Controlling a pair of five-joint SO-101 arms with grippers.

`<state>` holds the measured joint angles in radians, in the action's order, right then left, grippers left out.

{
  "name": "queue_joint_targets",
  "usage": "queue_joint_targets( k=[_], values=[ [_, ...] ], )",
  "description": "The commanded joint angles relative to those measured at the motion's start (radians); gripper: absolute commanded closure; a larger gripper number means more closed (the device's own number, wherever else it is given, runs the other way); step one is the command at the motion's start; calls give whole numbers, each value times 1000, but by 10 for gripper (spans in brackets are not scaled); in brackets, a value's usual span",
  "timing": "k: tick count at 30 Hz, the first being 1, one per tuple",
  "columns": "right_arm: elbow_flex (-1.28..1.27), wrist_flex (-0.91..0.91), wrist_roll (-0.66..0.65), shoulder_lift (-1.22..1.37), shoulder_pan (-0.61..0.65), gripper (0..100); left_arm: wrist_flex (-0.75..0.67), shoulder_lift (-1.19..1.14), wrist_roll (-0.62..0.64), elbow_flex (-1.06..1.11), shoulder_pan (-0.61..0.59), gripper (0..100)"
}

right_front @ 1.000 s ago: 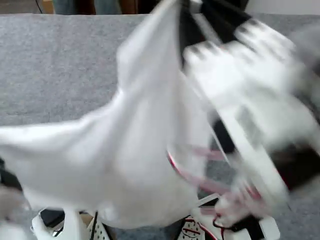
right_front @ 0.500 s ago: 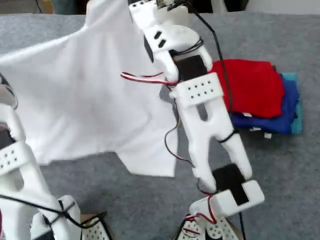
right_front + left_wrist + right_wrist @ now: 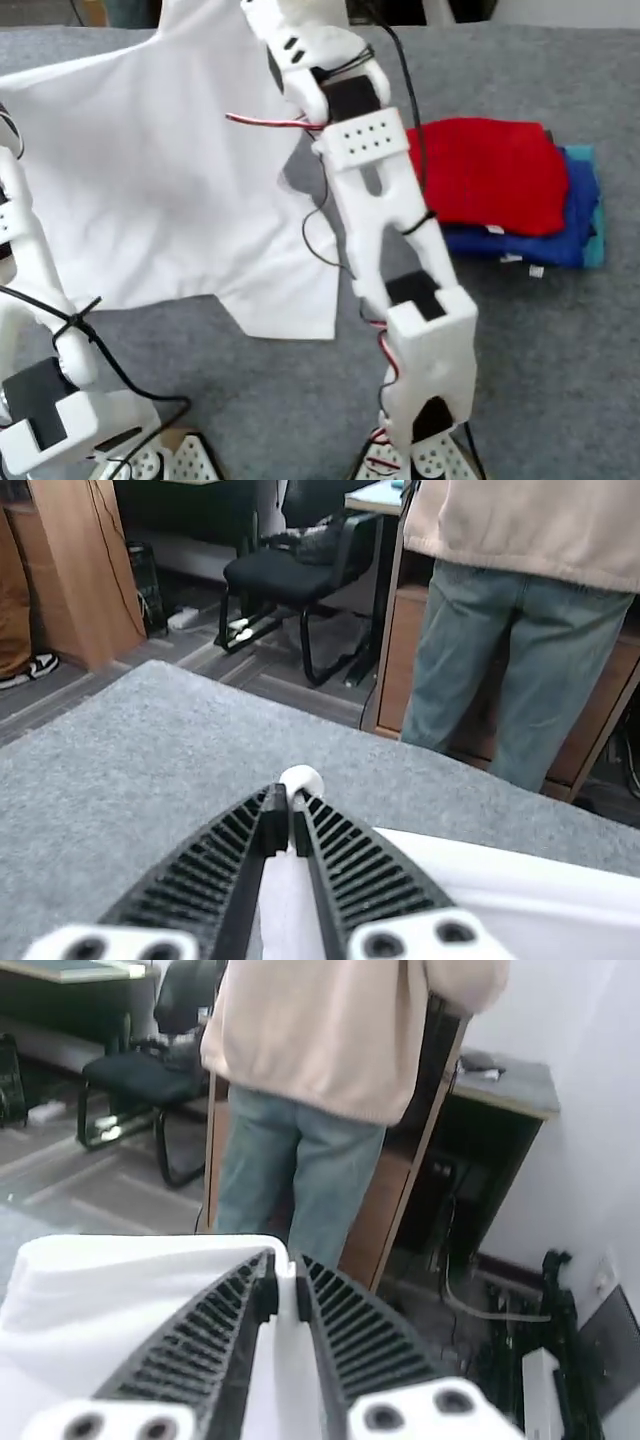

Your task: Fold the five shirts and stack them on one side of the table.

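The white shirt is held up by both hands over the left and middle of the grey tabletop, and its far part reaches the far edge. The left hand is pressed together on a fold of that white cloth. The right hand is likewise clamped on the shirt, at the far edge. In the high view the right arm stretches from the near edge past the shirt's right side, and the left arm stands along the left edge.

On the right side, with the right arm between them and the white shirt, three folded shirts are piled. A red shirt is on top, a blue shirt lies beneath it, and a teal shirt shows as a strip at the bottom. Grey surface shows between the white shirt's near hem and the arm bases, and from the pile to the near edge. Beyond the far edge stand a black chair and a wooden panel.
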<state>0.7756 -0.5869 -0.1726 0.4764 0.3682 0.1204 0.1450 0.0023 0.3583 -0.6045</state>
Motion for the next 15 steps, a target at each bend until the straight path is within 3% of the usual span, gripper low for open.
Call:
queue_joint_targets(
  k=[1, 9, 15],
  values=[
    [122, -167, -9, 8, -17, 985, 81, 43, -11, -2, 7, 971],
    [131, -624, -183, -8, 26, 985, 295, 384, -44, 326, -1, 971],
    [131, -875, -186, -51, 31, 985, 307, 706, -178, 693, -7, 971]
  ],
)
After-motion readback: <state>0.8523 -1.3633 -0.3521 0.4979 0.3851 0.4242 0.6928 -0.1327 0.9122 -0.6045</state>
